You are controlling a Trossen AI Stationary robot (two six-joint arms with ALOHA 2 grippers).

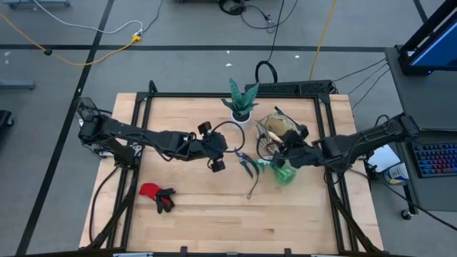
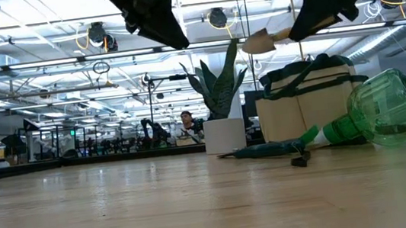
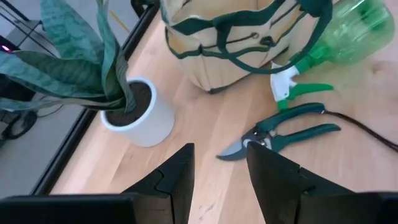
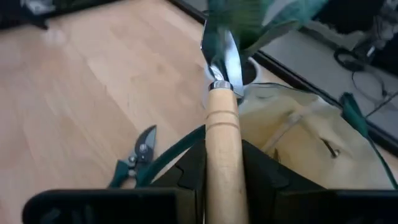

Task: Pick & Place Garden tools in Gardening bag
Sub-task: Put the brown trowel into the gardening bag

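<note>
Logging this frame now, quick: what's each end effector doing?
Left end effector: open, empty.
Right end effector: closed on wooden-handled trowel.

The left arm reaches from the left side toward the middle of the bench, well above it and almost straight. The left gripper [image 1: 216, 153] hangs above the surface, its jaws apart with a clear gap and nothing between them. The right arm comes in from the right side, bent at the elbow. The right gripper [image 1: 285, 151] is raised, and its jaws are closed on a wooden-handled tool [image 4: 224, 134], the handle pointing forward.
</note>
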